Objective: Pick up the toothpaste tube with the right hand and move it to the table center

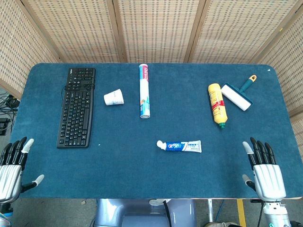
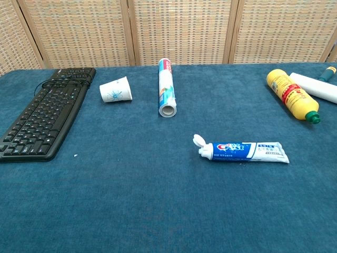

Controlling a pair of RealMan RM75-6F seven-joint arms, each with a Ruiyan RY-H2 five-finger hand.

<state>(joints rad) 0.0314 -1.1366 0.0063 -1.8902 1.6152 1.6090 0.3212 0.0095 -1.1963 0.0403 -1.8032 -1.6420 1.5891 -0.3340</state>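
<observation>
The toothpaste tube [image 1: 180, 145] [image 2: 244, 151] lies flat on the blue table, its white flip cap open and pointing left. My right hand [image 1: 263, 170] hovers at the table's near right edge, well to the right of the tube, with fingers spread and nothing in it. My left hand [image 1: 13, 168] hovers at the near left edge, also holding nothing with fingers apart. The chest view shows neither hand.
A black keyboard [image 1: 76, 107] lies at the left, a tipped paper cup [image 1: 113, 98] beside it. A tall white tube canister [image 1: 144, 90] lies at the back centre. A yellow bottle [image 1: 217, 104] and a lint roller [image 1: 238, 95] lie at the back right.
</observation>
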